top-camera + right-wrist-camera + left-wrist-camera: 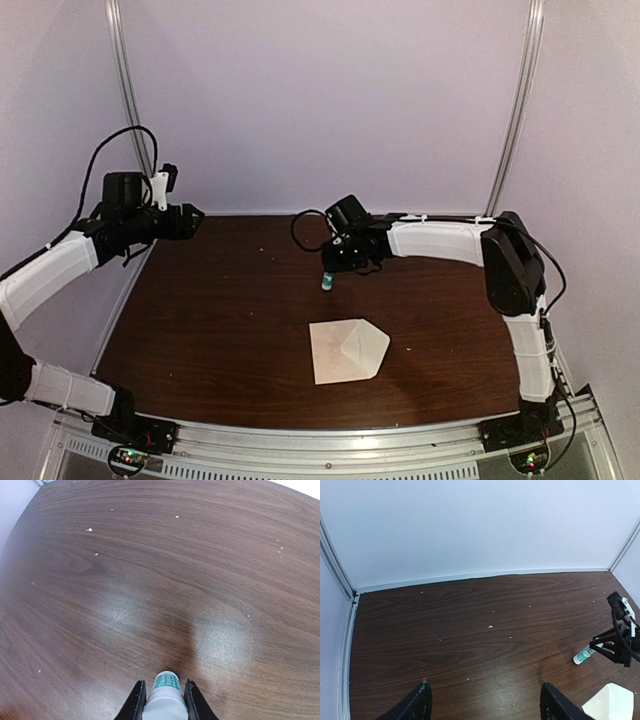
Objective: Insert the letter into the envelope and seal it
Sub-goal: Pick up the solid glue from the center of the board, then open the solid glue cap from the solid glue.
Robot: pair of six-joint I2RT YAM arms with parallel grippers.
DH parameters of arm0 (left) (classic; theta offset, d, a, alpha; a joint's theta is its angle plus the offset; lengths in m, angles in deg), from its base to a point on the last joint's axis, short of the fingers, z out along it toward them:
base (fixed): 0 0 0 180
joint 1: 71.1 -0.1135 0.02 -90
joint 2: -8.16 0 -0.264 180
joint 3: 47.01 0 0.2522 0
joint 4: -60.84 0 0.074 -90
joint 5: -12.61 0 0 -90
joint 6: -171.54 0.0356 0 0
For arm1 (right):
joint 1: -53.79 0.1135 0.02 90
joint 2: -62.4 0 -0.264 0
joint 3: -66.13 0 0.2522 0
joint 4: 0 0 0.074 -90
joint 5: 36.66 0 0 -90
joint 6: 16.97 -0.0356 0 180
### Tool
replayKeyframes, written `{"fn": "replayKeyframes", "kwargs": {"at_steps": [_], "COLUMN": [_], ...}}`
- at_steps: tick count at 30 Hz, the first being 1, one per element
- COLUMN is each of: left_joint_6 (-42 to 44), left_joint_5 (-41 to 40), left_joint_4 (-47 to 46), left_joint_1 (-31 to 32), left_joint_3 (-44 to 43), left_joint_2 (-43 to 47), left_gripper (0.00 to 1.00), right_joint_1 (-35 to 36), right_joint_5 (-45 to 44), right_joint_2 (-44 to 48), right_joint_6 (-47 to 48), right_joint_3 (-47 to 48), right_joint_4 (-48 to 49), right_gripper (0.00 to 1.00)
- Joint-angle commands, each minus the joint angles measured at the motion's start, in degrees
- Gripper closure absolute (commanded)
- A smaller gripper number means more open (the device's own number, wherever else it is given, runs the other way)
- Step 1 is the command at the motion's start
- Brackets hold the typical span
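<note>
Pale beige envelope point(345, 352) lies flat on the dark wood tabletop point(220, 320), toward 5 o'clock from its middle, its pointed flap point(370, 345) aimed at 3 o'clock. At 12 o'clock from it, near but apart, a white tube point(327, 283) with a teal label hangs in the right gripper point(329, 274); the wrist view shows both fingers pressed against the tube's sides. Well apart at 10 o'clock, the left gripper point(485, 695) hovers above the tabletop's edge, jaws spread wide around nothing.
</note>
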Motion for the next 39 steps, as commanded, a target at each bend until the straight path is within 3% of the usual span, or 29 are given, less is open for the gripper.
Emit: {"fn": "replayKeyframes", "kwargs": {"at_steps": [1,4,8,15,28,33,39], "left_joint_6": [0.5,0.4,0.9,6.3,6.9,6.9,6.8], "left_joint_5": [12.2,20.8,31.5,33.1,36.9,37.3,37.2], "left_joint_4": [-14.7,-17.7,-19.1,-17.1,-15.2,-14.7,-14.4], "left_joint_1": [0.1,0.7,3.6,13.6,19.7,20.5,21.0], "left_joint_3": [5.1,5.6,4.6,4.2,2.3,1.8,1.5], "left_joint_2": [6.2,4.8,1.1,0.3,-5.7,-7.1,-8.0], "left_gripper": [0.25,0.25,0.25,0.25,0.31,0.43,0.7], "right_joint_1": [0.3,0.4,0.4,1.1,3.2,3.4,3.5], "right_joint_5": [6.6,13.3,29.2,47.6,50.3,50.5,49.8], "right_joint_2": [8.5,13.2,18.8,24.4,22.3,22.1,21.9], "right_joint_6": [3.1,3.7,3.5,-4.4,-3.3,-3.5,-3.0], "right_joint_3": [-1.9,-4.2,-7.8,-13.0,-9.9,-10.6,-10.6], "right_joint_4": [3.3,4.5,9.1,21.2,20.4,20.7,20.3], "right_gripper": [0.85,0.85,0.85,0.85,0.84,0.84,0.84]}}
